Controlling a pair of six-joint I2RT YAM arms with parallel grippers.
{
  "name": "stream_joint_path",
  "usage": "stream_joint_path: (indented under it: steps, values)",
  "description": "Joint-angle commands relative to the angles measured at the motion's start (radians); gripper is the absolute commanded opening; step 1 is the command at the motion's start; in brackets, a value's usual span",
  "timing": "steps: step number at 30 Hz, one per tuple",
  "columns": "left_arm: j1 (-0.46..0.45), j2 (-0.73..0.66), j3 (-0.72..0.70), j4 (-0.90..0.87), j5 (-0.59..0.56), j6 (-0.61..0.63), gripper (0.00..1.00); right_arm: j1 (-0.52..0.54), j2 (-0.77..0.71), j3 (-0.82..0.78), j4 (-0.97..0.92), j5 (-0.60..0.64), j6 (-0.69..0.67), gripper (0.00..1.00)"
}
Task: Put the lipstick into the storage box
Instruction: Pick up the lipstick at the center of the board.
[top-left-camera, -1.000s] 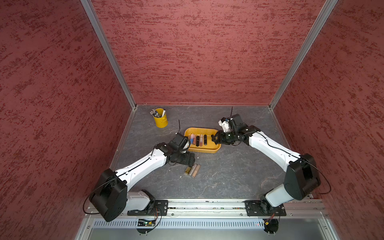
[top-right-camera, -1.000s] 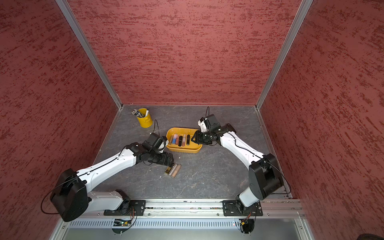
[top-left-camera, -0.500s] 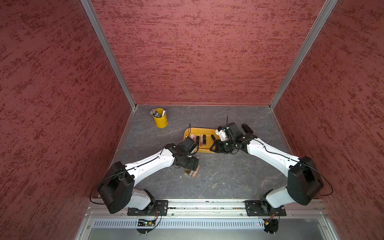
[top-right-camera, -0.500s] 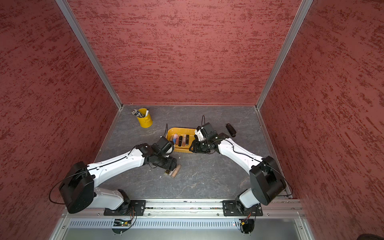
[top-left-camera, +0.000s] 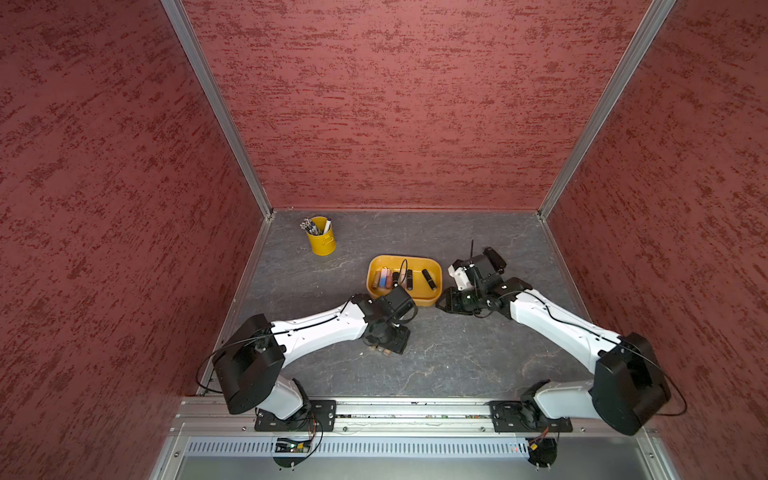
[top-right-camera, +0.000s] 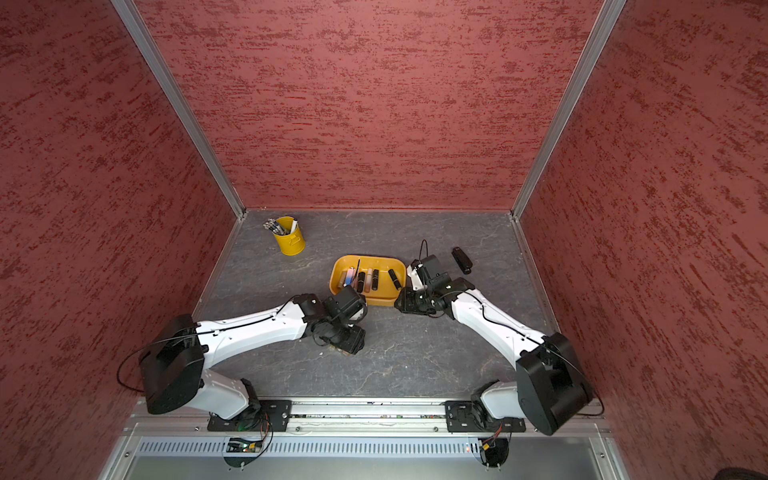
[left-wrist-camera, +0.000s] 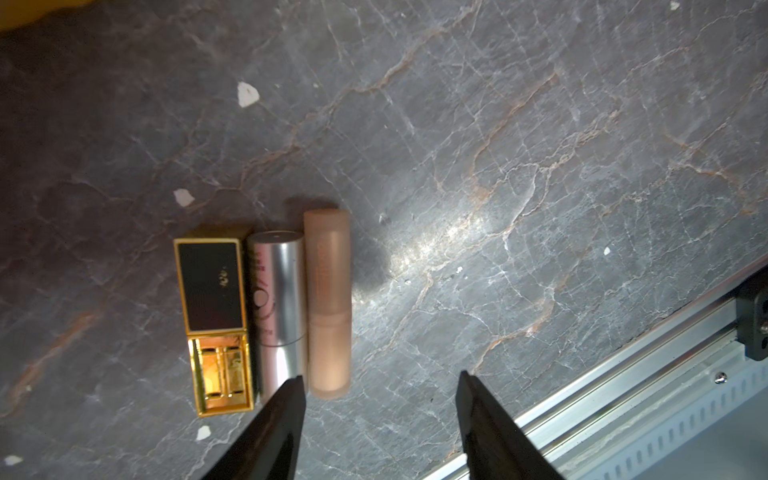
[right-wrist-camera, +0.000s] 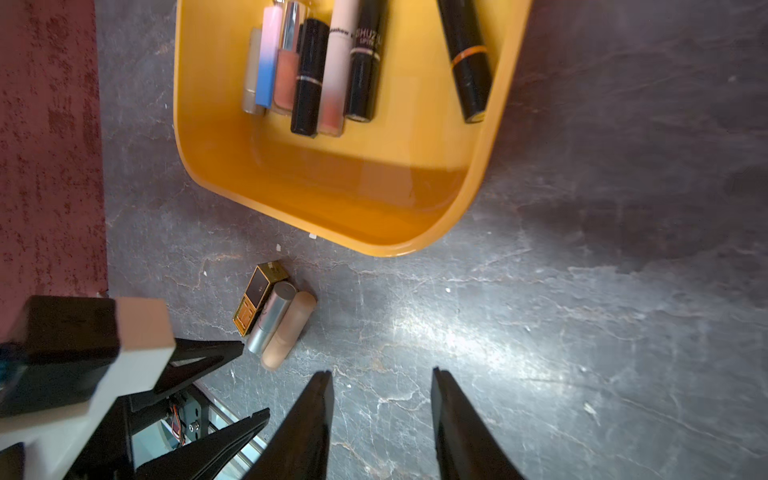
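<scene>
Three lipsticks lie side by side on the grey table: a black-and-gold square one (left-wrist-camera: 212, 316), a silver one (left-wrist-camera: 278, 299) and a beige one (left-wrist-camera: 328, 303). My left gripper (left-wrist-camera: 380, 376) hovers right over them, open. One finger sits at the end of the silver tube and nothing is between the fingers. From above, the left gripper (top-left-camera: 388, 343) hides most of the three. The yellow-orange storage box (top-left-camera: 419, 300) holds several lipsticks (right-wrist-camera: 316, 75). My right gripper (right-wrist-camera: 380, 372) is open and empty, just off the box's front right corner (top-left-camera: 446, 303).
A yellow bucket with pens (top-left-camera: 321, 241) stands at the back left. A black tube (top-right-camera: 462, 260) lies on the table behind the right wrist. The metal rail (left-wrist-camera: 623, 395) runs along the table's front edge, close to the left gripper.
My left arm has swung right and forward over the three lipsticks, and its jaws have narrowed. My right gripper has drawn back from the box toward the front.
</scene>
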Motion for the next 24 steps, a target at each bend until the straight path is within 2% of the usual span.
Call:
stream_joint_path:
  steps: [1, 8, 24]
  values:
    - [-0.011, 0.017, 0.024, 0.003, -0.008, -0.016, 0.59, -0.020, -0.032, -0.023, -0.011, 0.024, 0.003, 0.43]
    - [-0.021, 0.066, 0.035, -0.005, 0.006, -0.008, 0.53, -0.033, -0.045, -0.045, 0.004, 0.009, 0.014, 0.43]
    - [-0.044, 0.173, 0.102, -0.103, -0.082, -0.005, 0.53, -0.042, -0.029, -0.053, 0.031, -0.022, 0.018, 0.43]
